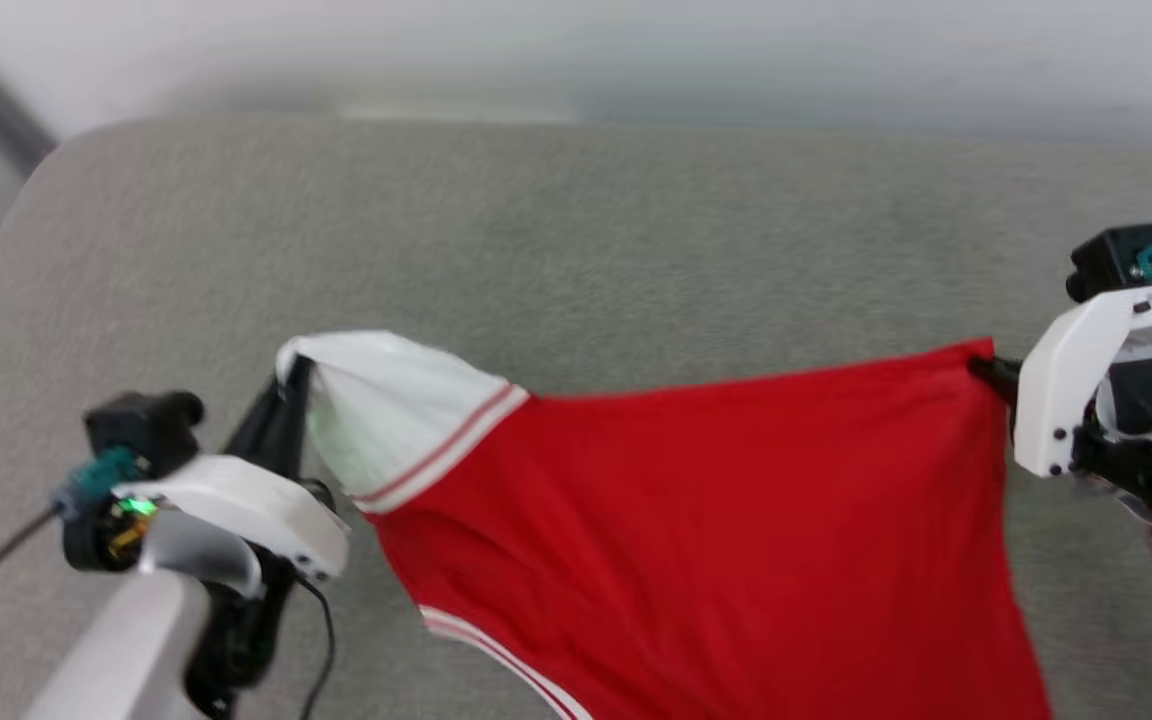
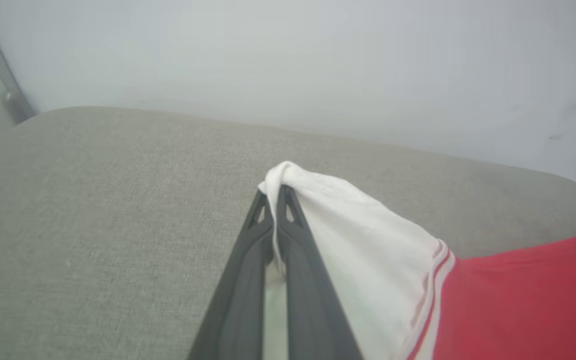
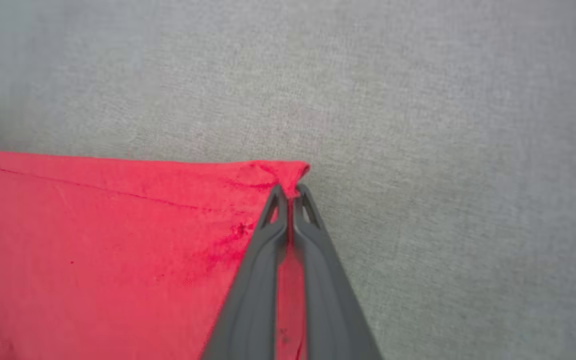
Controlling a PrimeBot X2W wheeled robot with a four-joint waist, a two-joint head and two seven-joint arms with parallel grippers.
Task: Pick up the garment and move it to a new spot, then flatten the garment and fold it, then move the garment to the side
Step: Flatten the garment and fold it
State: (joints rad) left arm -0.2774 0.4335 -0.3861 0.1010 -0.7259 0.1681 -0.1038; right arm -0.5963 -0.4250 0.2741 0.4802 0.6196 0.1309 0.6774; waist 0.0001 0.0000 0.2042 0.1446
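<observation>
Garment (image 1: 696,520) hung stretched over the near half of the grey fabric worktop (image 1: 576,230), our left hand (image 1: 288,395) clamped on its white sleeve (image 1: 396,400), our right hand (image 1: 984,368) pinching a red corner (image 1: 971,352). We judged it picked up; placing, flattening, folding and setting aside remained.
</observation>
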